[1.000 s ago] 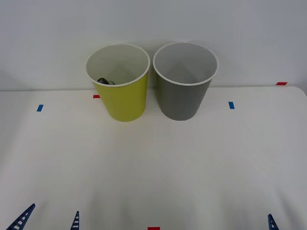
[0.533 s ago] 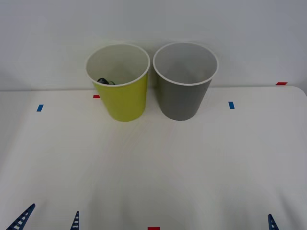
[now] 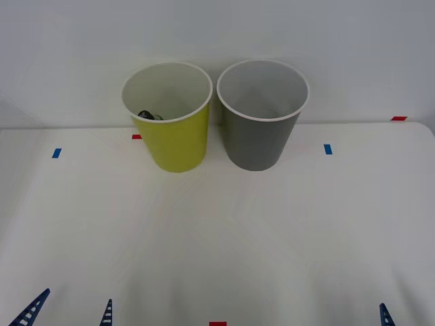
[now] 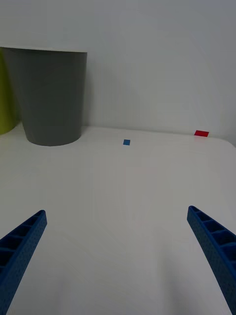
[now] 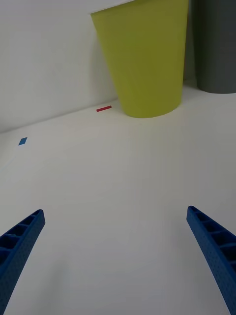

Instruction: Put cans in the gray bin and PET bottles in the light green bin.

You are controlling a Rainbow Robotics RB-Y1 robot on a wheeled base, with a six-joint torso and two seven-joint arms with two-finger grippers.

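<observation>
Since the PET bottle (image 3: 146,115) already lies low inside the light green bin (image 3: 178,146) and no can sits on the table (image 3: 217,244), I'd just hold. Left end effector (image 5: 118,261) and right end effector (image 4: 118,261) hover at the near edge, fingers apart, empty. Gray bin (image 3: 257,142) stands just beside; avoid nudging either.

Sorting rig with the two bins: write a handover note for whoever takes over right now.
Left gripper: open, empty, low at the near table edge. Right gripper: the same on its side.
Tall yellow-green plastic bin and tall gray plastic bin stand side by side at the back of the white table.
Done: something dark, probably a bottle cap, shows inside the yellow-green bin.
Left: no can or bottle on the table; gray bin looks empty.
</observation>
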